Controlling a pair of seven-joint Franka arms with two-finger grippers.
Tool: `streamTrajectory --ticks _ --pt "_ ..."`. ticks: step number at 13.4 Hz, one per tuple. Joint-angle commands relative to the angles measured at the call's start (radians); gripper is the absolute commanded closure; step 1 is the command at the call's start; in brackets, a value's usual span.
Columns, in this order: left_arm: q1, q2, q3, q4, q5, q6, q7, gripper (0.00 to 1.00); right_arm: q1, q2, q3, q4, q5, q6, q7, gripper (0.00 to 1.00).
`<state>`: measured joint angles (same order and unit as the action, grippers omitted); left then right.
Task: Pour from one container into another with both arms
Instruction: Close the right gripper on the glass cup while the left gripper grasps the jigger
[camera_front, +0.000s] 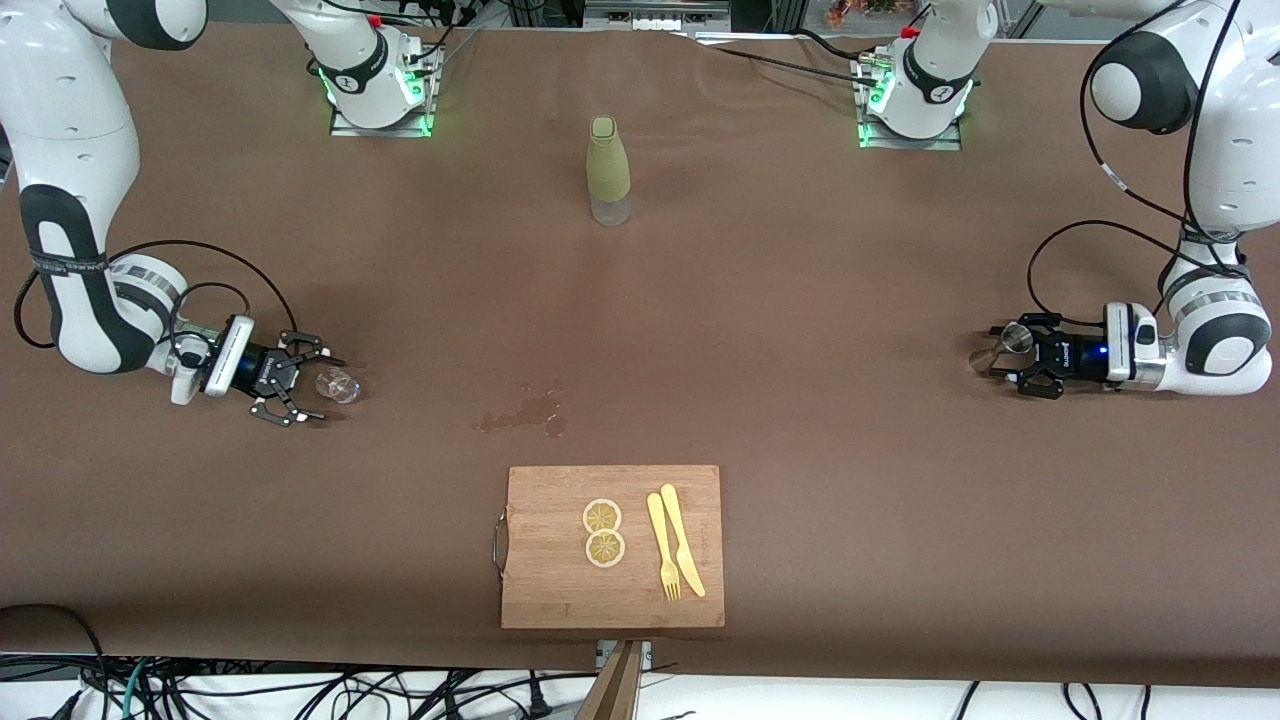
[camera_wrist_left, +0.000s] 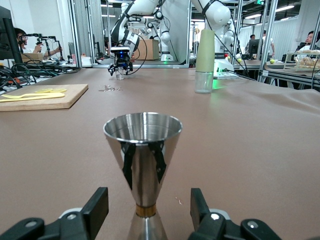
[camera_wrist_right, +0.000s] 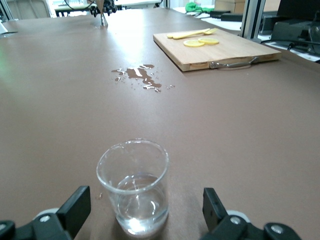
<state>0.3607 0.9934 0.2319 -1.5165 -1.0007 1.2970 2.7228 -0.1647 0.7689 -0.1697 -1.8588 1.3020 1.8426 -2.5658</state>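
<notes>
A steel hourglass-shaped jigger (camera_front: 1015, 338) (camera_wrist_left: 143, 150) stands upright on the brown table at the left arm's end. My left gripper (camera_front: 998, 353) (camera_wrist_left: 147, 212) is low at the table with its fingers (camera_wrist_left: 95, 210) on either side of the jigger's waist, open, with a gap on each side. At the right arm's end stands a small clear glass (camera_front: 340, 385) (camera_wrist_right: 134, 190) with a little clear liquid in it. My right gripper (camera_front: 322, 386) (camera_wrist_right: 144, 207) is open around the glass, its fingers (camera_wrist_right: 75, 205) well apart from it.
A bottle in an olive sleeve (camera_front: 608, 170) (camera_wrist_left: 205, 60) stands mid-table near the bases. A wet spill (camera_front: 525, 410) (camera_wrist_right: 140, 77) lies between it and a wooden cutting board (camera_front: 560, 590) (camera_wrist_right: 220, 47) that carries two lemon slices (camera_front: 603, 532), a yellow fork and a knife (camera_front: 675, 545).
</notes>
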Motion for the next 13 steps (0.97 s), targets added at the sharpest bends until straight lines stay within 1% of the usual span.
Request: streamTrajectory --ticks 1,2,4,6,8,9,12,13 --pt "-0.008 0.013 0.015 0.010 -0.026 -0.025 0.097 0.27 0.001 0.009 -0.007 -0.008 0.057 -0.046 -0.053 0.00" --pt "-0.008 0.013 0.015 0.012 -0.024 -0.025 0.097 0.34 0.002 0.016 -0.007 -0.008 0.081 -0.069 -0.068 0.00" --pt "-0.008 0.014 0.017 0.012 -0.024 -0.024 0.097 0.34 0.004 0.038 -0.007 -0.008 0.121 -0.097 -0.097 0.00" --pt "-0.006 0.014 0.017 0.012 -0.026 -0.024 0.097 0.39 0.005 0.043 -0.007 -0.008 0.129 -0.097 -0.111 0.00" --pt "-0.006 0.014 0.017 0.012 -0.024 -0.024 0.097 0.48 0.005 0.055 -0.008 -0.008 0.129 -0.100 -0.114 0.00" --pt "-0.006 0.014 0.017 0.012 -0.026 -0.024 0.097 0.50 0.005 0.059 -0.008 -0.010 0.129 -0.100 -0.119 0.00" --pt "-0.006 0.014 0.017 0.010 -0.026 -0.022 0.097 0.70 0.007 0.064 -0.008 -0.008 0.137 -0.105 -0.134 0.00" --pt "-0.006 0.014 0.018 0.010 -0.024 -0.022 0.095 0.73 0.010 0.070 -0.008 -0.008 0.144 -0.109 -0.134 0.00"
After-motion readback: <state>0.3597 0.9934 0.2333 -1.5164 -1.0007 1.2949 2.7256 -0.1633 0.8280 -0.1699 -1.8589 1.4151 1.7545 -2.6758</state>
